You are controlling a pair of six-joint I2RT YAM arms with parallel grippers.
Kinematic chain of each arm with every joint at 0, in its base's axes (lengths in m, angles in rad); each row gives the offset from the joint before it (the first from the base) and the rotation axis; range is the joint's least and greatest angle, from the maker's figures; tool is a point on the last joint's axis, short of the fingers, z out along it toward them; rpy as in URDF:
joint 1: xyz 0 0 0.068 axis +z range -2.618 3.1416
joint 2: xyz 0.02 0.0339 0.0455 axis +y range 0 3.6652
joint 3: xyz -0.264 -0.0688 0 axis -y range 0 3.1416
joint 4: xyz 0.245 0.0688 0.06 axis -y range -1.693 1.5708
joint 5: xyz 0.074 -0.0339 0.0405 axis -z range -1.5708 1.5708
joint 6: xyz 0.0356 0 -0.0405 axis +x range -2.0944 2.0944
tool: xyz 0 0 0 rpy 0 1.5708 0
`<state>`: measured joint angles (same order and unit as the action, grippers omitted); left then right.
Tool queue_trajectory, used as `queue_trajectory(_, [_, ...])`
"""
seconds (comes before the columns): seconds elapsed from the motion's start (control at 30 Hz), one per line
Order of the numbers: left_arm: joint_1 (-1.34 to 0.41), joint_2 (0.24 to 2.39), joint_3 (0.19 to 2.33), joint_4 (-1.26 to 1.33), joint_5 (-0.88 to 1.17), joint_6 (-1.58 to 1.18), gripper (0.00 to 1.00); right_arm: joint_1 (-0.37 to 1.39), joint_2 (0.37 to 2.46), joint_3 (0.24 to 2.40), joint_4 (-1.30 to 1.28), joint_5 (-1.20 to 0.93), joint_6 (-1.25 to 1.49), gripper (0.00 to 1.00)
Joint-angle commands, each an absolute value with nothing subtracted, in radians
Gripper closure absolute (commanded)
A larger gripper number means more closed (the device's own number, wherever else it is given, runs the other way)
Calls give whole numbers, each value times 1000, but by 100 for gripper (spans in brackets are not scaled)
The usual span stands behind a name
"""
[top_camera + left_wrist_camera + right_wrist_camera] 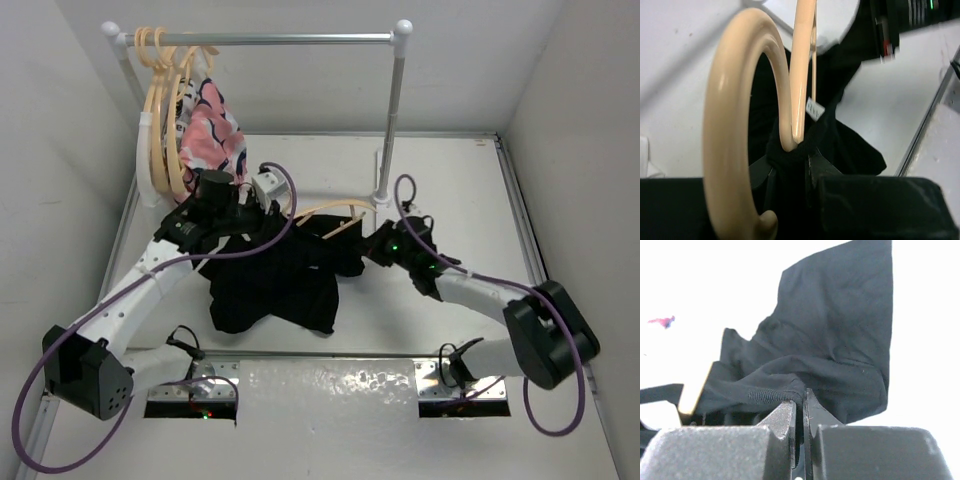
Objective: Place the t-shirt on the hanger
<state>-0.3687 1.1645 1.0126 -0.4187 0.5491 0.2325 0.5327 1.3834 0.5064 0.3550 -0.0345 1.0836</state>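
Note:
The black t-shirt (275, 285) hangs bunched between both grippers above the table. The cream hanger (336, 209) lies partly inside it, one arm showing above the fabric. In the left wrist view the hanger's hook (730, 125) fills the foreground and its neck runs down into the shirt collar (790, 155), beside the white label (814, 108). My left gripper (790, 167) is shut on that collar at the hanger's neck; it also shows from above (252, 215). My right gripper (801, 400) is shut on a ribbed edge of the t-shirt (840, 340), to the right of the hanger (373, 245).
A clothes rail (270, 40) stands at the back with a bunch of cream hangers (160, 120) and a pink, white and navy patterned garment (212, 135) at its left end. Its right post (393, 110) and base stand just behind the hanger. White walls close both sides.

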Motion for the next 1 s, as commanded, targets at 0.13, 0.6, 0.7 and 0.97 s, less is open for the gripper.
queue_trajectory(0.13, [-333,997,989,-485,541,511,100,273,1235,391,167,5,1095,100])
queue_trajectory(0.6, [-400,947,910,-601,354,856,100,209,1232,666,-267,202,694,100])
queue_trajectory(0.7, [-402,919,894,-609,377,923,100,207,1258,704,-305,218,640,100])
queue_trajectory(0.97, [-454,1003,885,-615,252,1069,100,339,1344,902,-484,409,392,100])
